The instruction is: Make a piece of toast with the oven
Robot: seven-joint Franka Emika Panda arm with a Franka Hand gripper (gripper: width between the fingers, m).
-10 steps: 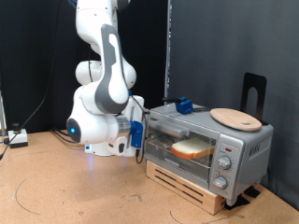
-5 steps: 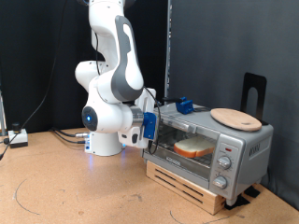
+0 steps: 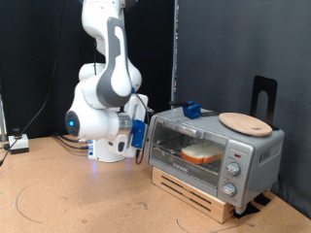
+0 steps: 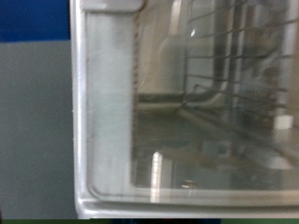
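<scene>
The silver toaster oven (image 3: 255,148) stands on a wooden slat base at the exterior view's right, with its glass door shut. The piece of toast (image 3: 201,153) lies inside on the wire rack, seen through the glass. My gripper (image 3: 140,136) hangs just off the oven's left end, at door height, and nothing shows between its fingers. The wrist view is filled by the oven's door frame (image 4: 103,112) and glass, with the wire rack (image 4: 234,65) behind it. The fingers and the toast do not show there.
A round tan wooden board (image 3: 244,122) and a small blue object (image 3: 191,110) lie on the oven's top. A black stand (image 3: 262,97) rises behind the oven. Knobs (image 3: 232,171) sit on its right panel. Cables and a box (image 3: 17,144) lie at the exterior view's left.
The arm swung in until the gripper was against the oven's upper left front corner, then drew back to the exterior view's left. The oven door went from partly open to shut and the toast has moved slightly back.
</scene>
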